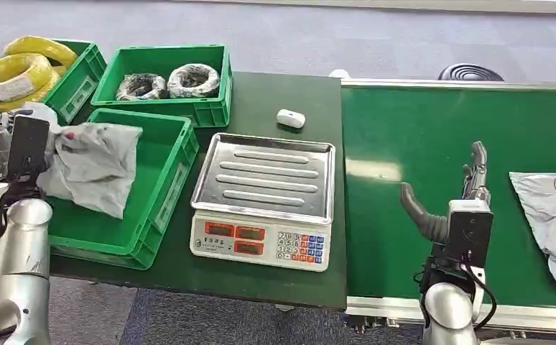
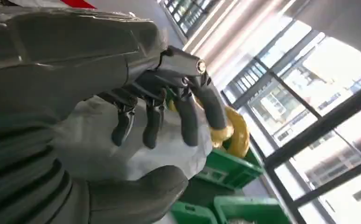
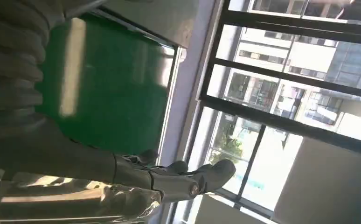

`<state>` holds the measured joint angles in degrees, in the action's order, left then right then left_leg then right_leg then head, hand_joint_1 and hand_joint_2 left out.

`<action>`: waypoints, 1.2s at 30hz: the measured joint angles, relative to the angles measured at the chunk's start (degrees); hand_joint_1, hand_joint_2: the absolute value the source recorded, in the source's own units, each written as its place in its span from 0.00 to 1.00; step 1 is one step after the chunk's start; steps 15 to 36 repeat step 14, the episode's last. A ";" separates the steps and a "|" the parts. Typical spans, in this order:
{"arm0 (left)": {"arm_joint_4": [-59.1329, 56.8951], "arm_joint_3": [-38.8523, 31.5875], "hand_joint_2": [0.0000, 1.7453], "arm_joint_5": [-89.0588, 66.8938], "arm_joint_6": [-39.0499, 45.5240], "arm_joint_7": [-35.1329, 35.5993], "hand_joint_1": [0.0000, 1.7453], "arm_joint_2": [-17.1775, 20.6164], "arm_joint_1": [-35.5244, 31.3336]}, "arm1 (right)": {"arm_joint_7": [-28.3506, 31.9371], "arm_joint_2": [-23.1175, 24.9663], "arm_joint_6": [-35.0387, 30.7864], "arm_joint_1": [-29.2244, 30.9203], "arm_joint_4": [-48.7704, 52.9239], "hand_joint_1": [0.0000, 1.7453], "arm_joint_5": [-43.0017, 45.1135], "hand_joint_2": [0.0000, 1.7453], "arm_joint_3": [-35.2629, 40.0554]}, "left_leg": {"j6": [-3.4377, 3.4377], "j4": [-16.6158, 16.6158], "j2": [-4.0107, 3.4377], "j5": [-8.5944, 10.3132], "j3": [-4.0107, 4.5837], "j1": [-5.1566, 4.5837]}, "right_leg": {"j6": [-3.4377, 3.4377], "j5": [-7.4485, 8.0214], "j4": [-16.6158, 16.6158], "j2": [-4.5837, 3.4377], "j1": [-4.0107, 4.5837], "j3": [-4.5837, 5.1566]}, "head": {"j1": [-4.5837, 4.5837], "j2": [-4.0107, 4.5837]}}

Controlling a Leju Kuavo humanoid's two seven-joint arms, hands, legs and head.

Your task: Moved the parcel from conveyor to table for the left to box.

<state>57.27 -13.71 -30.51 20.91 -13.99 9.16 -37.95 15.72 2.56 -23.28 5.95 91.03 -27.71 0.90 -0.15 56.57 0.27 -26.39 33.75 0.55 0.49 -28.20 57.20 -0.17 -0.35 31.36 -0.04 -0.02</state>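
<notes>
Right robot hand (image 1: 453, 188) hovers empty over the green conveyor belt (image 1: 404, 215), fingers spread, beside a grey crinkled plastic parcel (image 1: 552, 215) lying at the belt's far right, well apart from the dark bench (image 1: 282, 108). Left robot hand (image 2: 160, 116) holds another grey plastic mailer bag (image 1: 92, 169) over the near green plastic crate (image 1: 156, 208). Reaching well across the parcel should give a firmer grip. Its right side is cut off, so its full extent cannot be told.
</notes>
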 measured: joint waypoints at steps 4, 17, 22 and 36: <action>2.49 -1.44 1.00 7.22 -13.99 -3.08 0.00 -0.11 3.48 | -0.07 0.00 1.86 0.47 -0.04 0.00 0.15 1.00 -0.48 | 0.00 0.00 -0.05 0.00 -0.01 -0.01 | 0.01 0.01 -0.01 -0.04 -0.02 0.01 | 0.00 0.00; 22.36 -0.44 1.00 23.09 -20.71 -13.17 0.00 -4.63 17.90 | -0.68 -0.39 10.94 1.91 -2.20 0.00 6.82 1.00 -0.57 | -0.03 0.01 -0.05 -0.07 0.01 -0.02 | 0.02 -0.02 -0.03 -0.05 -0.03 0.07 | 0.02 0.00; 22.36 -0.44 1.00 23.09 -20.71 -13.17 0.00 -4.63 17.90 | -0.68 -0.39 10.94 1.91 -2.20 0.00 6.82 1.00 -0.57 | -0.03 0.01 -0.05 -0.07 0.01 -0.02 | 0.02 -0.02 -0.03 -0.05 -0.03 0.07 | 0.02 0.00; 22.36 -0.44 1.00 23.09 -20.71 -13.17 0.00 -4.63 17.90 | -0.68 -0.39 10.94 1.91 -2.20 0.00 6.82 1.00 -0.57 | -0.03 0.01 -0.05 -0.07 0.01 -0.02 | 0.02 -0.02 -0.03 -0.05 -0.03 0.07 | 0.02 0.00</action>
